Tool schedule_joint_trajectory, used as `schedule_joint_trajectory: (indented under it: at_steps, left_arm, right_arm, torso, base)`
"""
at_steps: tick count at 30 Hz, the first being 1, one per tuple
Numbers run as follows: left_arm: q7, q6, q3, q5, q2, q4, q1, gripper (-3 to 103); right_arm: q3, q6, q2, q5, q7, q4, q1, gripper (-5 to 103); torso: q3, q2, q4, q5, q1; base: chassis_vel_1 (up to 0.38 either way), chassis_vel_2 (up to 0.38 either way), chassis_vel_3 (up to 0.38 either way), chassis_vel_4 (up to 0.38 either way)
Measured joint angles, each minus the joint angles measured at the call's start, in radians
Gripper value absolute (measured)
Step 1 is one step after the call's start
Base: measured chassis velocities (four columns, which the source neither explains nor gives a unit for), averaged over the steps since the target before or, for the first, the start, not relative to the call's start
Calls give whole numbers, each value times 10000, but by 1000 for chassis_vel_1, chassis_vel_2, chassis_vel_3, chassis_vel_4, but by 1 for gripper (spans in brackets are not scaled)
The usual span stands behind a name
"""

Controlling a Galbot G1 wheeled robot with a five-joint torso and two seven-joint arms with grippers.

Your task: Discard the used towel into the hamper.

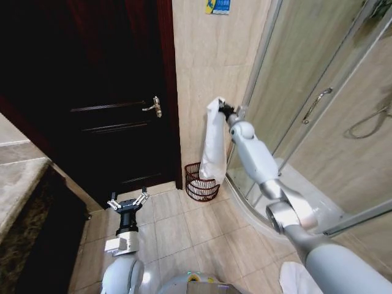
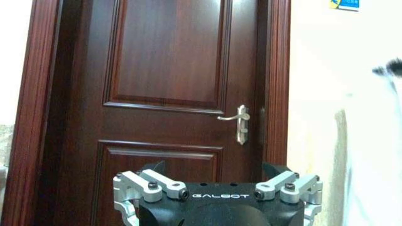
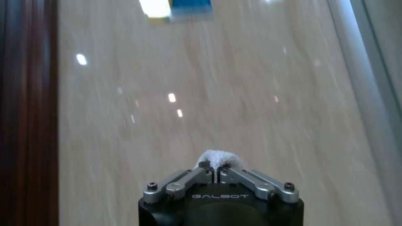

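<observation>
A white towel [image 1: 214, 147] hangs straight down against the beige tiled wall, pinched at its top by my right gripper [image 1: 222, 108], which is shut on it. A tuft of the towel [image 3: 218, 157] pokes out past the closed fingers in the right wrist view. Directly under the towel's lower end stands the hamper [image 1: 200, 185], a small reddish-brown wire basket on the floor by the wall. My left gripper [image 1: 128, 201] is held low over the floor tiles, open and empty, facing the dark door; the towel [image 2: 372, 160] shows as a pale blur at the edge of its view.
A dark wooden door [image 1: 116, 92] with a metal handle [image 1: 153, 107] fills the left. A glass shower enclosure [image 1: 318, 104] with a curved base stands at the right. A stone counter [image 1: 21, 184] runs along the left edge. Bare floor tiles [image 1: 177, 233] lie before the hamper.
</observation>
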Motion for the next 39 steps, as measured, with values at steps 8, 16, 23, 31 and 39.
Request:
schedule_joint_trajectory:
  at_steps: [8,16,23,31,39]
  left_arm:
    - [13,-50,-39,9,0,-74,41,100]
    - [22,-104,-9,91,0,-78,45,100]
    - [31,-148,-39,94,-1,-139,106,100]
    - [64,-220,-2,113,0,-109,84,100]
    - [137,-239,69,150,0,-80,59,100]
  right_arm:
    - [131,361,419,195,-226,-363,442,1]
    - [720,1088,901,-664,-888,-1287,-844,1]
    - [818,1194,871,-1071,-966,-1046,-1537,1]
    - [580,668,443,-1057,-699,-260,-2337,1]
    - [1008,861,503,-1387,-1128,-1085,-2429,1]
  torso:
    - [-196,-344,-2,0,-159]
    - [-402,-732,-4,3,-328]
    - [-600,-1089,-2,3,-495]
    - [-801,-1461,-5,5,-660]
    - [-993,-1813,-4,5,-820]
  base:
    - [0,0,0,0]
    - [0,0,0,0]
    - [0,0,0,0]
    - [0,0,0,0]
    - [0,0,0,0]
